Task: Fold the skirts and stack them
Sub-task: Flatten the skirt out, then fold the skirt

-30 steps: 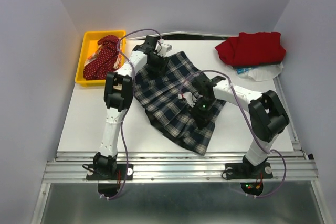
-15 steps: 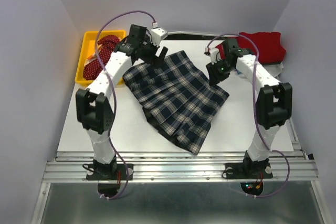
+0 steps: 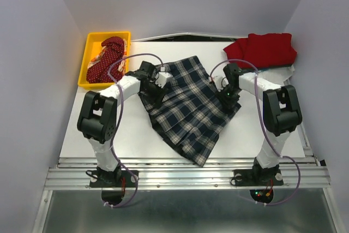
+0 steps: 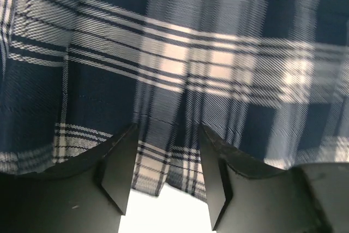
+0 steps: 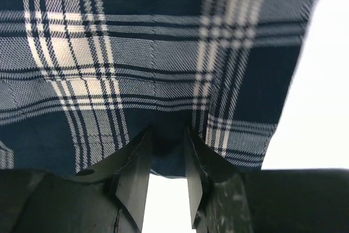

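Top view: the plaid skirt [image 3: 188,107] is lying spread and unfolded on the table [image 3: 109,129]. The left gripper [image 3: 155,84] is pressing down at the skirt's left edge and the right gripper [image 3: 228,94] at its right edge. Beyond the skirt's far right corner, a plain red skirt [image 3: 262,50] is sitting folded. Off its far left corner, a yellow bin [image 3: 82,72] is holding a dark red dotted skirt [image 3: 106,64], with a paler cloth [image 3: 98,57] showing beside it. By this reckoning, one skirt is done, the plaid one is still being straightened, and the bin's skirts are waiting.

Left wrist view: the fingers [image 4: 117,167] are standing apart, straddling the plaid hem without pinching it.

Right wrist view: the fingers [image 5: 133,173] are sitting closer together around the hem. Whether they are gripping the cloth cannot be told.

No brand, label or writing is showing anywhere.
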